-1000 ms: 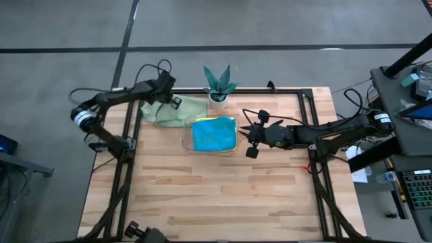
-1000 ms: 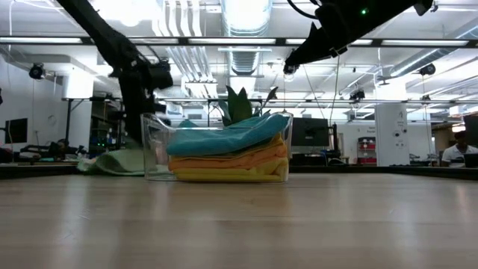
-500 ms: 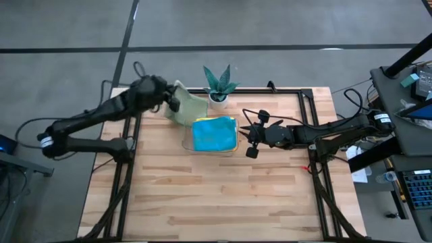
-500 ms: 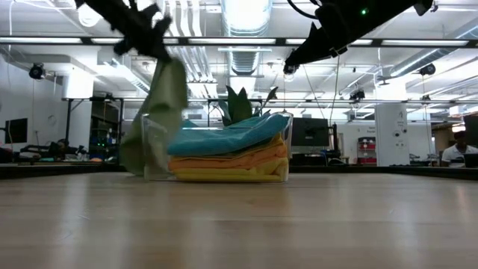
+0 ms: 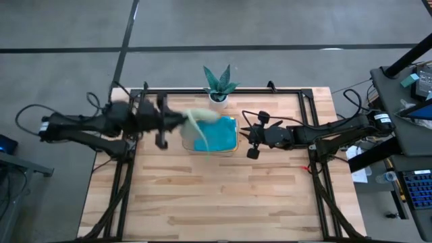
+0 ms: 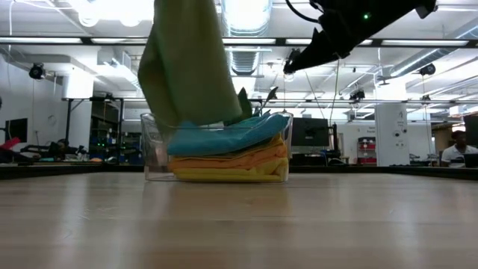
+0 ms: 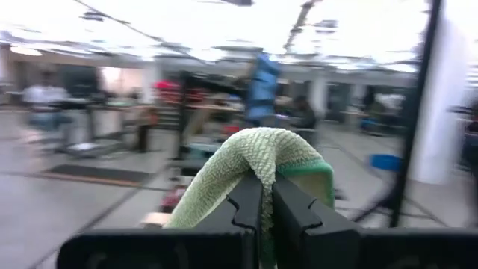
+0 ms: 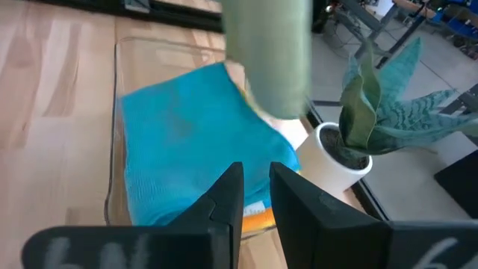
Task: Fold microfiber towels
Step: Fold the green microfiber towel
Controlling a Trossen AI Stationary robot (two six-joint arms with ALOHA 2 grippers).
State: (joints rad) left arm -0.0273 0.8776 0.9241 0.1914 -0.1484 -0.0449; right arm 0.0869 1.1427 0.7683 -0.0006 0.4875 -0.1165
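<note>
Nubby pale green cloth [image 7: 250, 161], clear glossy plastic tray [image 6: 153, 142], matt wood table [image 5: 223, 196]
</note>
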